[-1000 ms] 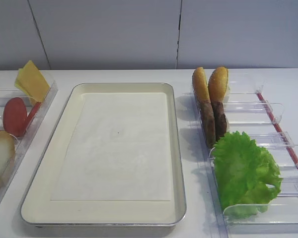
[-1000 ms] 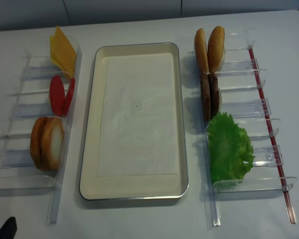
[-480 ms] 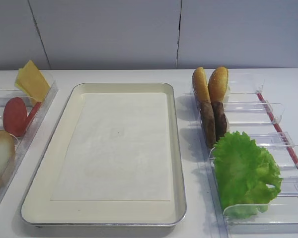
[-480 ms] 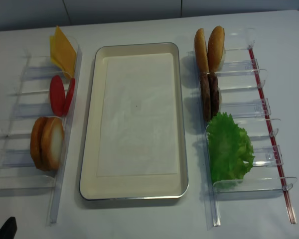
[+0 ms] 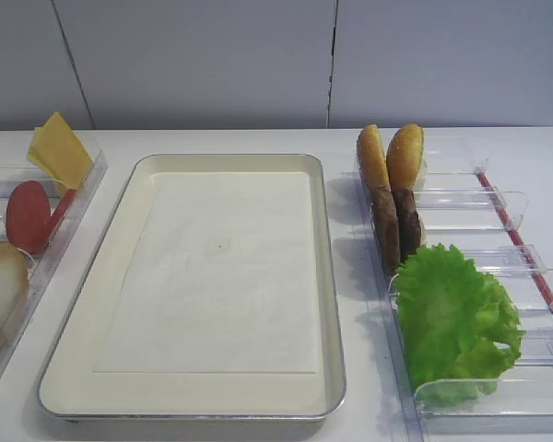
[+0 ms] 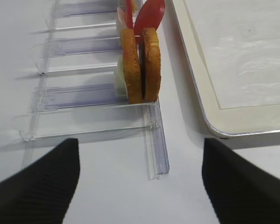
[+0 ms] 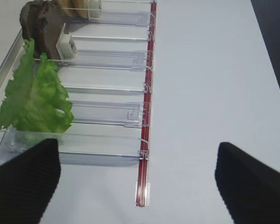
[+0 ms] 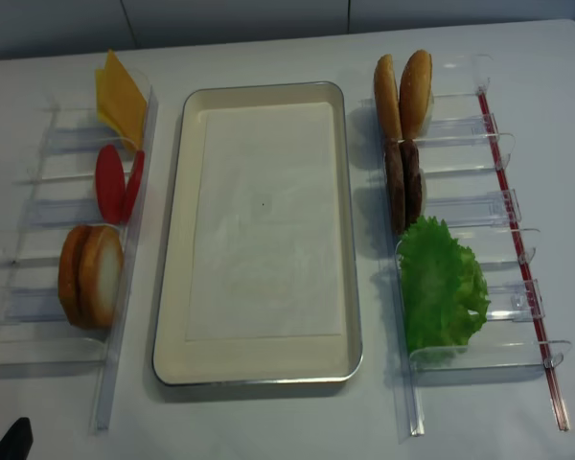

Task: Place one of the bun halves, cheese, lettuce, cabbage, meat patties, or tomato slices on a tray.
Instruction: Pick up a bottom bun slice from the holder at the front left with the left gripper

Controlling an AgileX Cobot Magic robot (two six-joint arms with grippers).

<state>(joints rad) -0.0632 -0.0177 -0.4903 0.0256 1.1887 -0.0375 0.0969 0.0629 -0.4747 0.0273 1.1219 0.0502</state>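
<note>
Nothing on the tray point(image 8: 172, 287); scene unchanged from a second ago.
Bun half point(image 8: 101, 275) stands in the left bin point(image 8: 38, 350). Left gripper point(image 6: 137, 186) and right gripper point(image 7: 135, 184) both spread wide, empty; the lettuce point(image 8: 443, 286) has barely shifted.

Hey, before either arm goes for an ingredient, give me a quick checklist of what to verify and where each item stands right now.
1. tray free to receive food: ok, only its paper liner shows.
2. left gripper open and holding nothing: ok, fingers wide apart in the left wrist view.
3. right gripper open and holding nothing: ok, fingers spread with bare table between.
4. bun halves reachable: ok, upright in the left rack, just ahead of the left gripper.
5. lettuce and meat patties in place: ok, standing in the right rack.
6. Arms clear of the tray: ok, neither arm shows over it in the high views.
</note>
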